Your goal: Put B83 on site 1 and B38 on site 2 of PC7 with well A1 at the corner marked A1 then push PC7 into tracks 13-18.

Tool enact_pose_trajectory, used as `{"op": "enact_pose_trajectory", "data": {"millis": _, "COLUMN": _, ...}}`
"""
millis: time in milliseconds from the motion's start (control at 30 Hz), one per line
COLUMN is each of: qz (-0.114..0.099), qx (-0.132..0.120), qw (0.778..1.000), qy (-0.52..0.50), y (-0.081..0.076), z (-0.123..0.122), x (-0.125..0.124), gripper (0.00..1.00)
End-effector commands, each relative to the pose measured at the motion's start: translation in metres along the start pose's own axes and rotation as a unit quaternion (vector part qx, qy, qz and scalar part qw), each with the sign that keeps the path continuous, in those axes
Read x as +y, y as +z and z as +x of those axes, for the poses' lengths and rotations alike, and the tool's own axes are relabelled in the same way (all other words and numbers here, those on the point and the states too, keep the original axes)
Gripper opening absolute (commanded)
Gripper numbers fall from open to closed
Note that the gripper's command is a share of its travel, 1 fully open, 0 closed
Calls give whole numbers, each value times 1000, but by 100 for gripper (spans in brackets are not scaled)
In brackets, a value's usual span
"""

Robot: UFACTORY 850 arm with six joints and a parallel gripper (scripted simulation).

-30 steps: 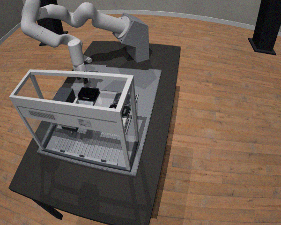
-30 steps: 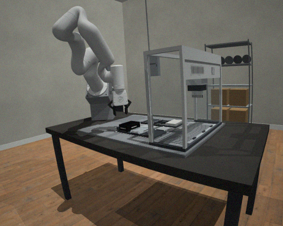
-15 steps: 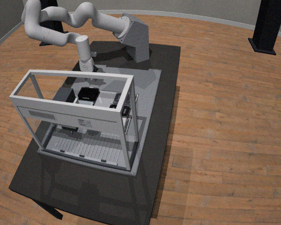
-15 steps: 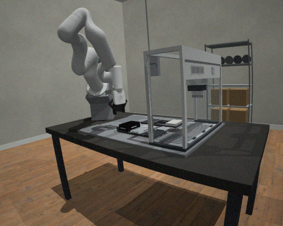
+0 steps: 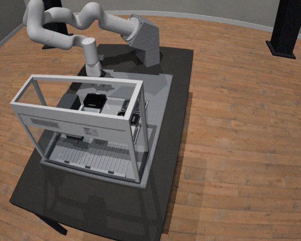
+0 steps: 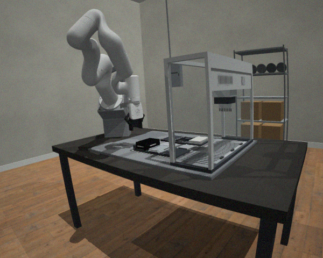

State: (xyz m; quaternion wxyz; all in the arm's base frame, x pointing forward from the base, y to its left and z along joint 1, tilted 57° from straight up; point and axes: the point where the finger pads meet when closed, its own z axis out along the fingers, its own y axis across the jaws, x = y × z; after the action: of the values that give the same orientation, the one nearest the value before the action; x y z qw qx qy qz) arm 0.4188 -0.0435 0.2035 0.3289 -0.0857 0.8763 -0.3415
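Overhead, the tool (image 5: 100,75) hangs with its fingers apart and nothing between them, just behind the instrument frame (image 5: 75,110), while the black deep-well block B83 (image 5: 94,100) sits on the carrier PC7 (image 5: 111,103) on the apron, apparently at site 1, with a pale plate just in front of it. From the side, the tool (image 6: 134,125) stands above the worktop (image 6: 253,177), well short of the block (image 6: 147,143); both plates seem loaded, so the push into the rails (image 6: 211,151) looks next, calling for a descent to the carrier's handle end. One white plate (image 6: 198,139), likely B33, lies by the nests.
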Motion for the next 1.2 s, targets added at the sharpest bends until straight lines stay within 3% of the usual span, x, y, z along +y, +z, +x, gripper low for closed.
{"op": "enact_pose_trajectory", "data": {"millis": 0, "qz": 0, "qx": 0, "qw": 1000, "qy": 0, "y": 4, "z": 0, "x": 0, "gripper": 82}}
{"op": "enact_pose_trajectory", "data": {"millis": 1167, "qz": 0, "qx": 0, "qw": 1000, "qy": 0, "y": 56, "z": 0, "x": 0, "gripper": 82}}
